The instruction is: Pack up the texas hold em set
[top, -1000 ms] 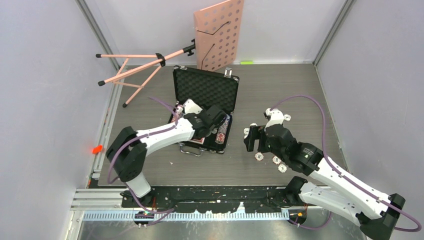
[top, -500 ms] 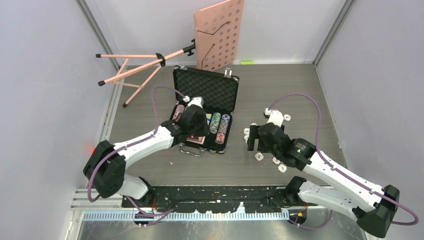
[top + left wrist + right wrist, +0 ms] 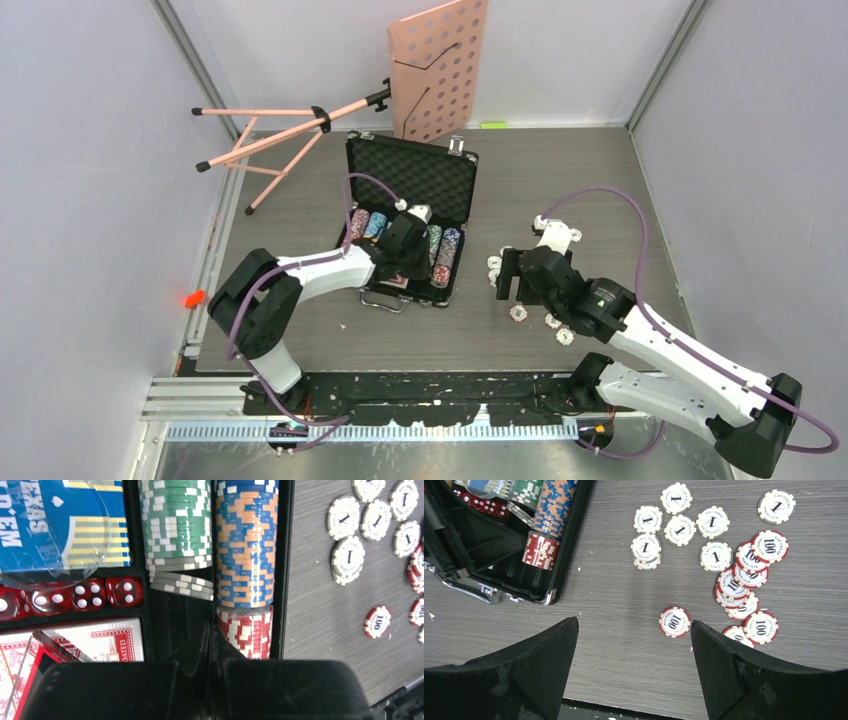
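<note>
Black case (image 3: 415,180) lies long axis left-right, handle (image 3: 384,303) nearward; left fingers (image 3: 197,647) clenched together; right fingers (image 3: 539,655) spread.

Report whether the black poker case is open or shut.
Open. The case has its lid tipped back, foam lining showing, and the chip rows and red dice lie exposed inside.
</note>
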